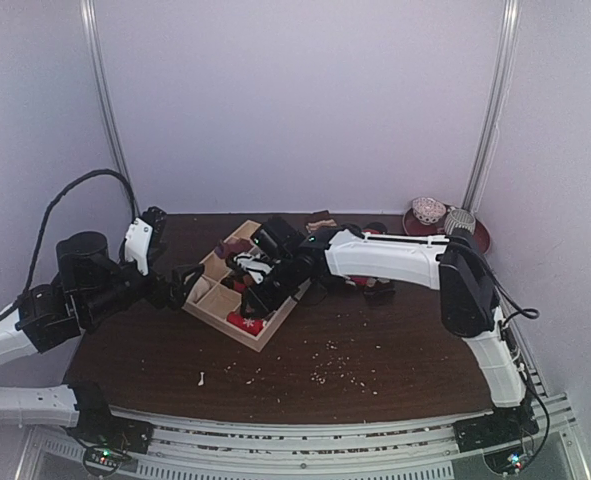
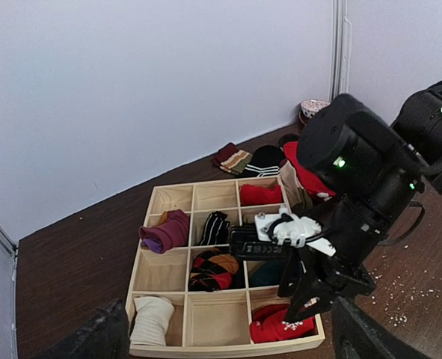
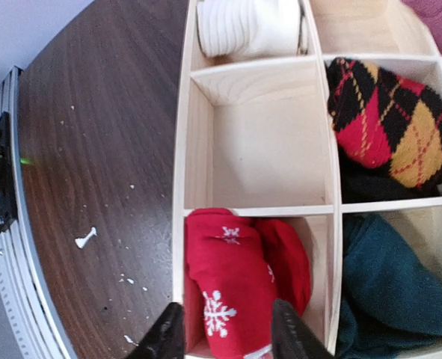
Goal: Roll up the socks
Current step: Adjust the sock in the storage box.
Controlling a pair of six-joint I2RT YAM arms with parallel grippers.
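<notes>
From above, a wooden tray [image 1: 215, 322] of small compartments sits mid-frame on the dark table [image 1: 395, 350]. The right arm [image 1: 385, 255] reaches across it, with the right pincer [image 1: 257, 290] over its lower corner and the left pincer [image 1: 180, 285] just off its left edge. A striped maroon sock [image 1: 321, 221] lies on the table above the tray, outside it. The left wrist view opens the compartments: white sock [image 2: 152, 320] lower left, snowflake sock [image 2: 273, 327] lower right, argyle sock [image 2: 213, 271] mid-tray, purple sock [image 2: 164, 230], striped sock [image 2: 215, 226] and plain red sock [image 2: 260, 195] farther up. A loose red sock [image 2: 304, 173] lies past the tray's upper right corner, partly behind the arm. The left pincer gapes wide at the lower edge, holding nothing. The right wrist view shows plainly a teal sock [image 3: 393, 277] beside the snowflake one. The right pincer's fingers [image 3: 172, 336] stand about half apart above the snowflake sock, gripping nothing.
</notes>
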